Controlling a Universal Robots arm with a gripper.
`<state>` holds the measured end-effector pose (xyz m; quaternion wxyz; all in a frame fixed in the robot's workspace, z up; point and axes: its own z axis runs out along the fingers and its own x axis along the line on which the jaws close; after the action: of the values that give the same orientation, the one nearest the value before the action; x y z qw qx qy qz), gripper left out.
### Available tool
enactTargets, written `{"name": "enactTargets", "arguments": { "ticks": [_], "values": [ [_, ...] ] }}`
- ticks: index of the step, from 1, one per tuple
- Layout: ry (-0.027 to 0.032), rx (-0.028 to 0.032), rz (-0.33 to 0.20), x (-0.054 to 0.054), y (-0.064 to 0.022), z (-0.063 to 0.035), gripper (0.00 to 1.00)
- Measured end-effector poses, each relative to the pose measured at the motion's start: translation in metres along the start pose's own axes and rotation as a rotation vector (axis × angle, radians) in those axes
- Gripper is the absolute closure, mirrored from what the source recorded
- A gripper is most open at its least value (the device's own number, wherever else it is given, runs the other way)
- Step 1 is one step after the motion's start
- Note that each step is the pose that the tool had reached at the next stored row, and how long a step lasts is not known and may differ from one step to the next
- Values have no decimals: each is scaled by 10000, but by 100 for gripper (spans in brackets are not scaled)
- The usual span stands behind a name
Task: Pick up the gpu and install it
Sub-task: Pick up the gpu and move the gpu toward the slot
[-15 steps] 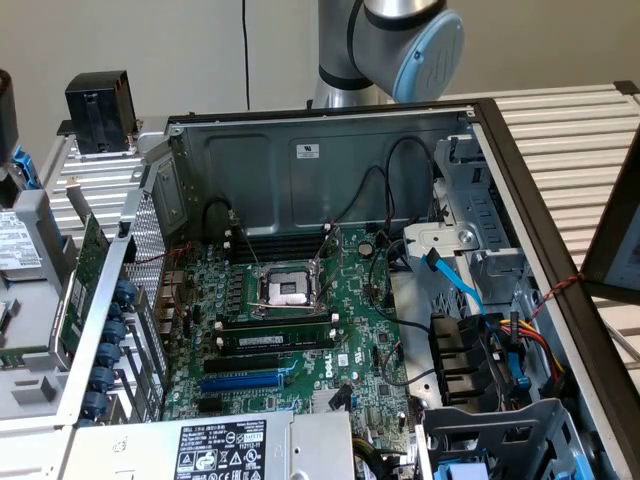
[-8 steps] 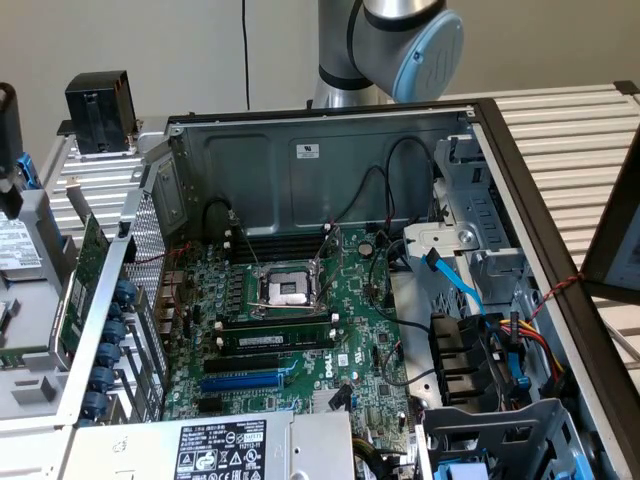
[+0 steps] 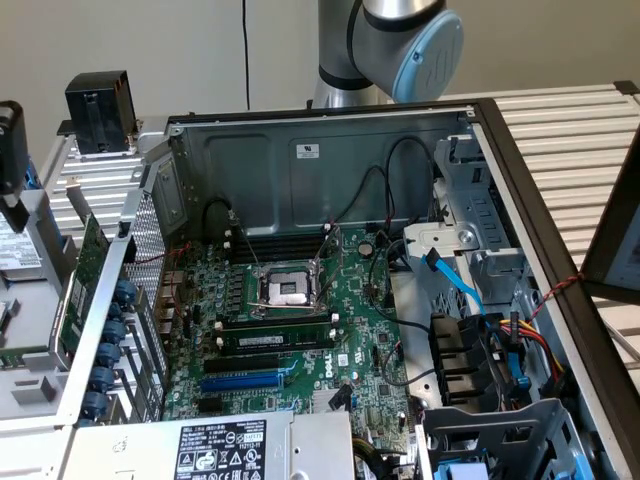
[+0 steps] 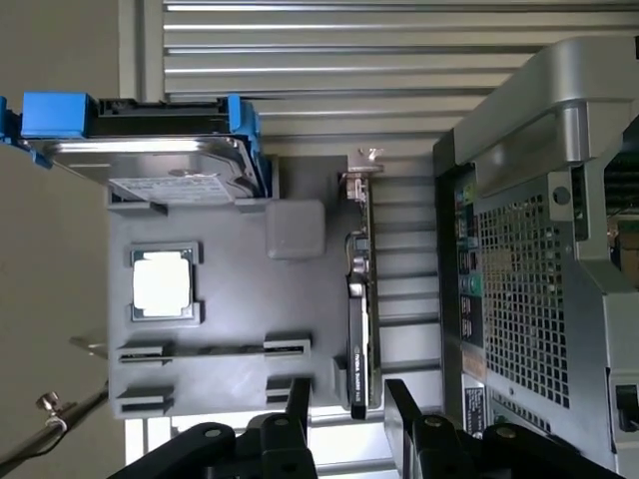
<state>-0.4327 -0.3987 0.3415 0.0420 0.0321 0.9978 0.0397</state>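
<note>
Hand spread wide, empty; fingers flank one end of black-shrouded gpu card with silver end bracket, standing on edge along grey plastic tray edge.

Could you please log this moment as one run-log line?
phase: pre-grasp | gripper: open, at gpu end | gpu: on edge in gray tray, not held

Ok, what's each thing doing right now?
Small green gpu card with black fan shroud: standing on edge in grey plastic tray, not gripped.
Black gripper: open, near the card.
Grey metal computer case: side open.
Long blue motherboard slot: empty.
</note>
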Motion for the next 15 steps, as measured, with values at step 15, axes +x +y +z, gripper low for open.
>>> {"name": "enactTargets", "arguments": {
  "ticks": [15],
  "values": [
    [-184, -287, 121, -14, -140, 182, 58]
  ]
}}
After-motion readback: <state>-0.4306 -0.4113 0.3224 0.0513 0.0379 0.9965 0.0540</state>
